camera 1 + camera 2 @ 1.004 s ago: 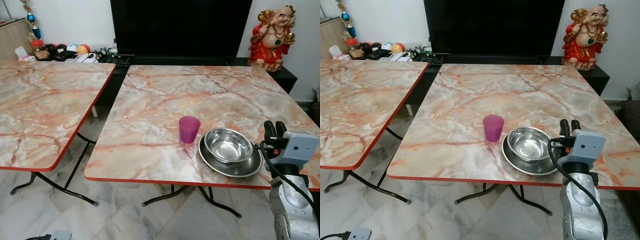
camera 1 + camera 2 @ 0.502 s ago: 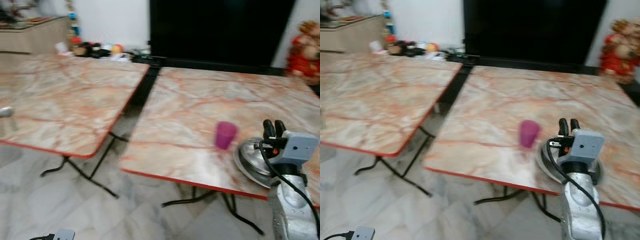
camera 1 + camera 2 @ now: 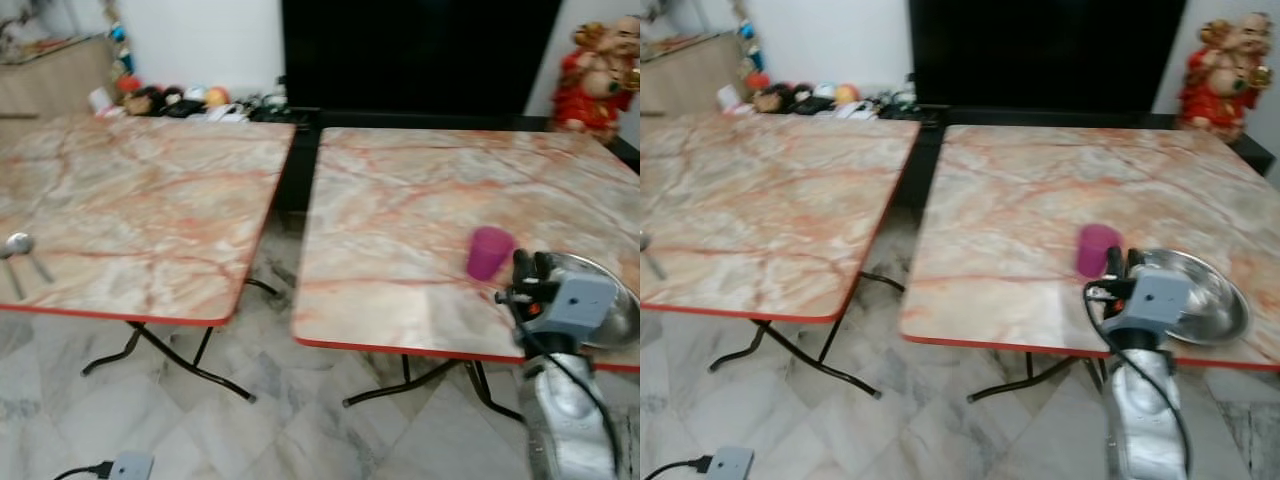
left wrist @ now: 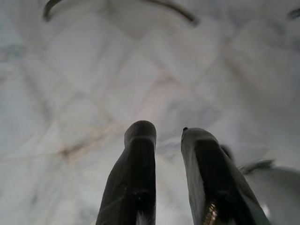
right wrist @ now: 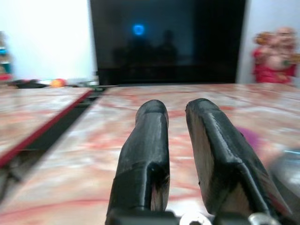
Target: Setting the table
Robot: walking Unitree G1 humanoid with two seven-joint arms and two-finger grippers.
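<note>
Left eye view shows two marble-patterned tables with red edging standing side by side, a narrow gap of floor between them. On the right table [image 3: 400, 220] a purple cup [image 3: 490, 252] stands upright near the front edge, and just beside it, on the side away from the gap, sits a steel bowl [image 3: 1200, 295] on a steel plate, close to the front edge. The right gripper [image 3: 528, 268] is raised at that front edge, its two black fingers nearly together with a thin gap and nothing between them; the cup lies just beyond its tips and a little toward the gap, while the bowl is partly hidden behind the wrist housing. In the right wrist view the cup shows as a purple blur past the right-hand finger.

On the left table [image 3: 150, 200] two metal spoons lie near the front corner farthest from the robot's right arm, well apart from the cup and bowl. The rest of both tabletops is bare marble. A red figurine [image 3: 592, 80] stands behind the right table, beside a dark screen [image 3: 420, 55].

The left gripper [image 4: 166, 136] hangs over the tiled floor [image 3: 250, 430], fingers slightly apart and holding nothing.
</note>
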